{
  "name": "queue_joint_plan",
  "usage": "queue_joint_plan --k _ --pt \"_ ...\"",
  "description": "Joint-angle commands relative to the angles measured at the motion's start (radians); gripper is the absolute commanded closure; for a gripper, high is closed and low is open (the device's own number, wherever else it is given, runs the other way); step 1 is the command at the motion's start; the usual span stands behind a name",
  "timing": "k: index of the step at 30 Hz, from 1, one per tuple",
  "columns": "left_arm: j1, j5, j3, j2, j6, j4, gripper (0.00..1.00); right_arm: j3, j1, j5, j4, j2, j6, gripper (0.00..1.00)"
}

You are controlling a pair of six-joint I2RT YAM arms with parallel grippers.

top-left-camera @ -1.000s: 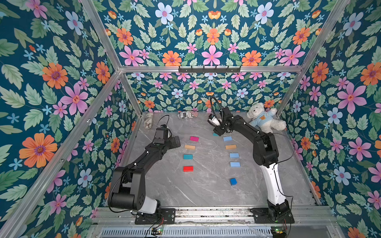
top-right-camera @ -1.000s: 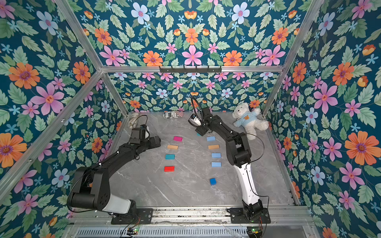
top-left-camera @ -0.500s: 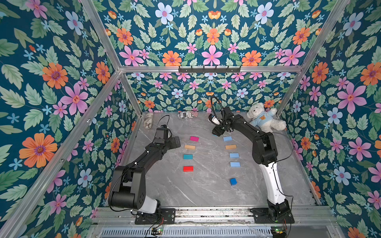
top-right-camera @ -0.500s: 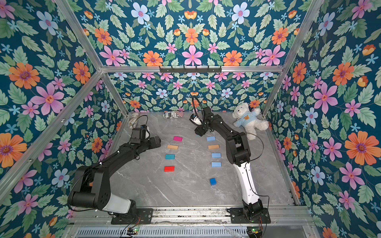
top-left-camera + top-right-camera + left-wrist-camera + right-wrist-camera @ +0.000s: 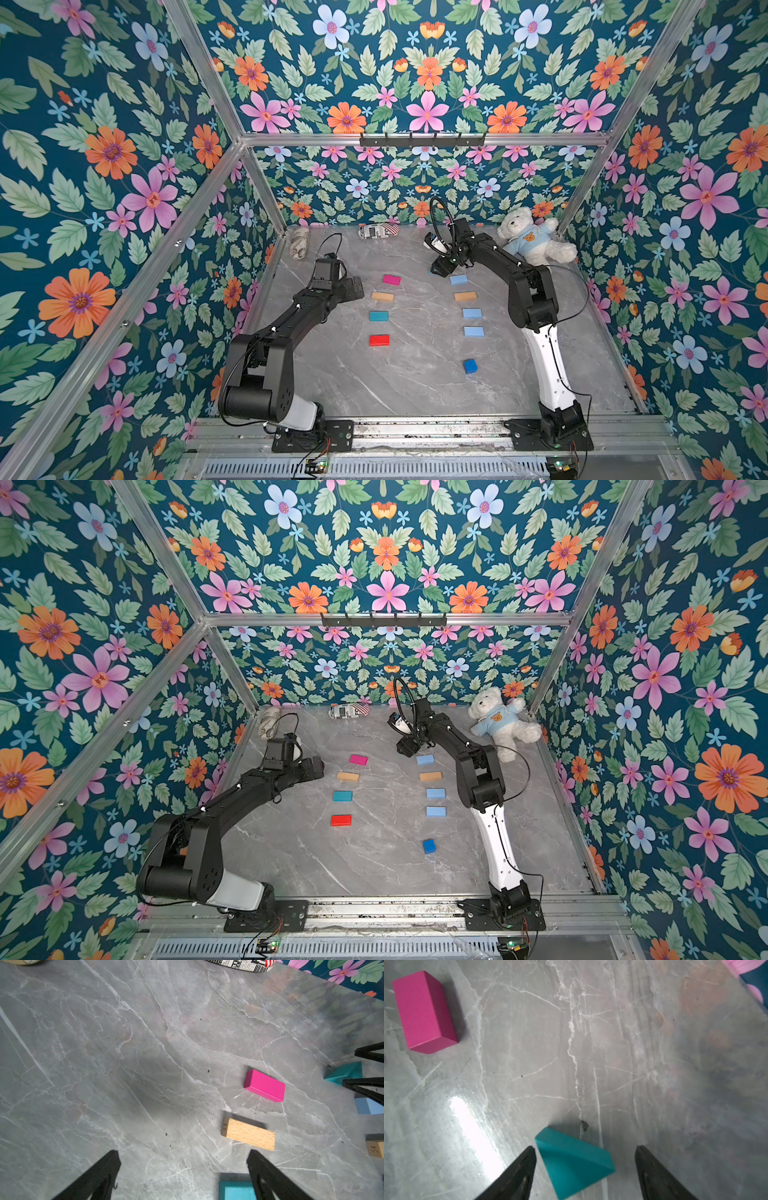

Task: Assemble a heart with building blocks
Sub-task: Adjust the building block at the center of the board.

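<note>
The building blocks lie flat in two separate columns on the grey marble table (image 5: 415, 374), and no heart outline shows. The left column holds magenta (image 5: 392, 279), tan (image 5: 382, 296), teal (image 5: 378, 316) and red (image 5: 379, 340) blocks. The right column holds light blue (image 5: 458, 279), tan (image 5: 465, 296), two more light blue (image 5: 472, 313) and a dark blue cube (image 5: 470, 366). My right gripper (image 5: 585, 1147) is open astride the teal triangle (image 5: 571, 1159), with a gap on each side. Beside the tan block (image 5: 249, 1134), my left gripper (image 5: 182, 1151) is wide open over bare table.
A white teddy bear (image 5: 528, 241) in a blue shirt lies at the back right corner. A printed pouch (image 5: 378, 230) and a pale rolled object (image 5: 299, 243) sit along the back wall. Floral walls and aluminium posts enclose the table.
My right gripper has shifted slightly over the teal triangle and its jaws have narrowed a little. The left arm has not moved.
</note>
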Motion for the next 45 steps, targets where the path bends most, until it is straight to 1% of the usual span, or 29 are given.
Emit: queue_joint_plan --k 1,3,5,8,14,19,25,29,33,39,45 --pt "0.0 -0.006 0.003 0.001 0.013 -0.005 0.0 0.006 0.0 -0.031 0.011 0.011 0.001 0.25" --pt "0.0 -0.006 0.005 0.003 0.012 -0.004 0.0 0.005 0.001 -0.032 0.007 0.019 0.007 0.32" --pt "0.0 -0.005 0.007 0.006 0.011 -0.003 0.0 -0.002 0.003 -0.03 0.004 0.022 0.01 0.41" --pt "0.0 -0.006 0.012 0.011 0.013 -0.003 0.0 -0.014 0.008 -0.026 0.01 0.024 0.016 0.48" --pt "0.001 -0.008 0.013 0.017 0.018 -0.001 0.0 -0.015 0.022 -0.017 0.021 0.031 0.036 0.66" --pt "0.0 -0.005 0.008 0.02 0.013 0.01 0.0 -0.014 0.03 -0.02 0.016 0.03 0.064 0.75" --pt "0.0 0.004 0.003 0.025 0.005 0.025 0.0 -0.041 0.044 -0.035 0.014 0.013 0.127 0.77" --pt "0.001 0.011 0.002 0.026 0.002 0.03 0.0 -0.163 0.053 -0.035 0.101 -0.055 0.174 0.76" --pt "0.0 0.016 0.0 0.026 0.004 0.032 0.0 -0.257 0.063 -0.021 0.154 -0.111 0.185 0.76" --pt "0.001 0.027 -0.004 0.025 0.003 0.033 0.0 -0.317 0.075 0.01 0.192 -0.147 0.196 0.76" --pt "0.0 0.031 -0.013 0.013 0.005 0.033 0.0 -0.316 0.093 0.071 0.225 -0.153 0.213 0.74"
